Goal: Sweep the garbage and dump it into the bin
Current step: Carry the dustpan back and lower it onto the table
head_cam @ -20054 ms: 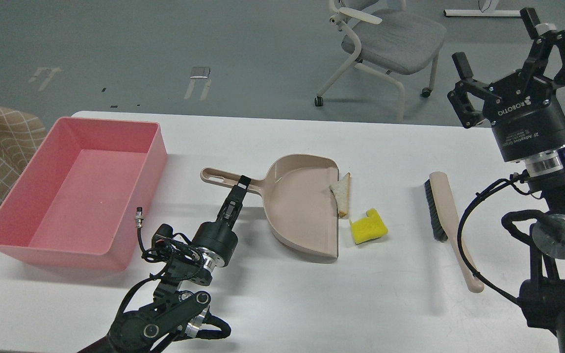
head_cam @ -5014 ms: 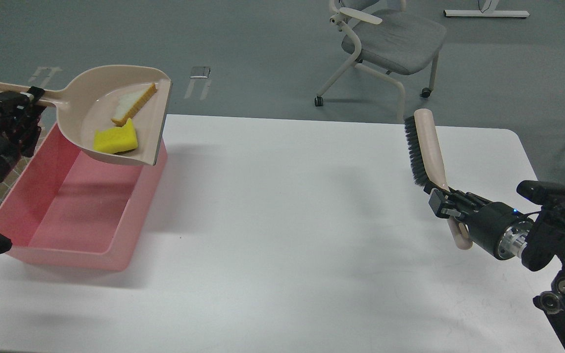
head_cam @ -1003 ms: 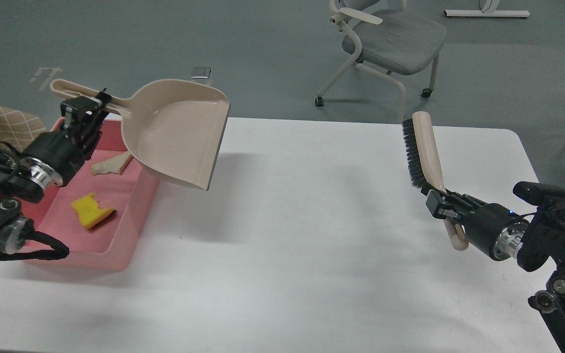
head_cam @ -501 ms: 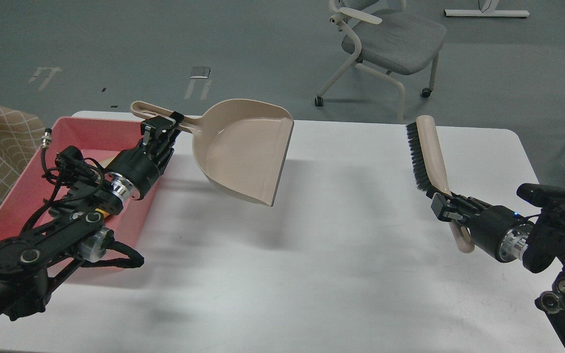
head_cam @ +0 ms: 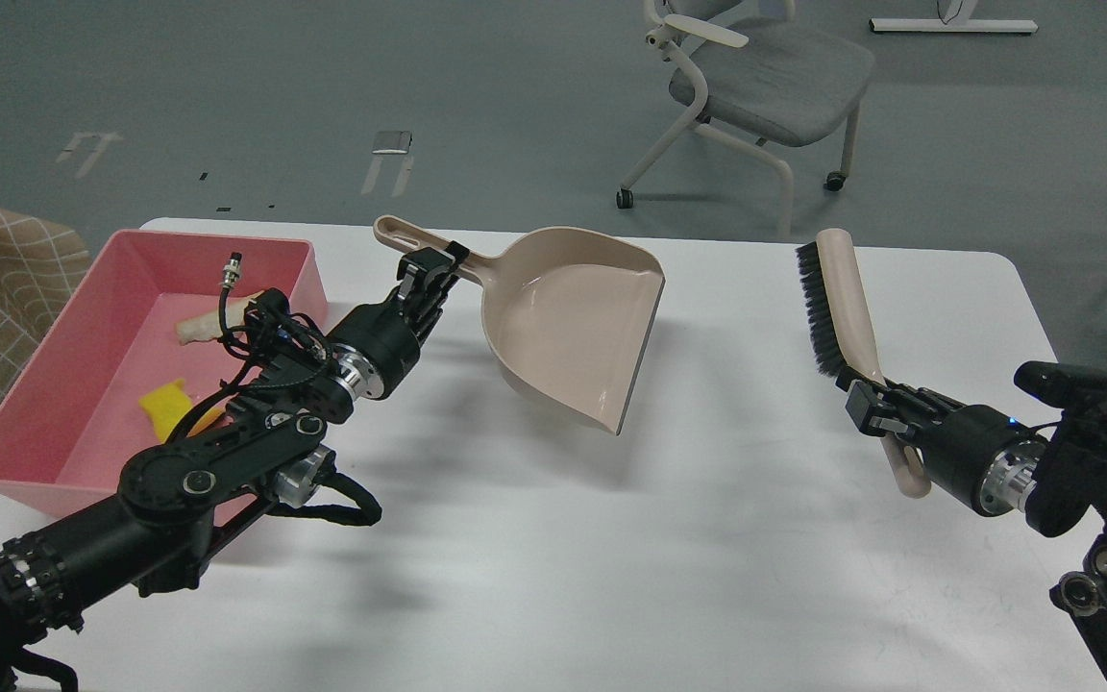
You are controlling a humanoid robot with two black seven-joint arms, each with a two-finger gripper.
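- The bread (head_cam: 196, 329) and the yellow sponge (head_cam: 165, 402) lie inside the pink bin (head_cam: 54, 459), partly hidden by the left arm.
- Both look light and soft. The bread would squash or tear easily, so tipping it out of a pan suits it better than pinching.
- The left claw (head_cam: 435, 270) is closed tight on the dustpan (head_cam: 573, 322) handle, holding the empty pan above the table (head_cam: 707, 557).
- The right claw (head_cam: 869, 404) is closed on the brush (head_cam: 837, 303) handle, bristles facing left.
- The pan is stiff, light plastic; the handle is the best place to hold it.

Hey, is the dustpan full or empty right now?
Empty. The dustpan shows only bare beige inside; the bread slice and yellow sponge lie in the pink bin.
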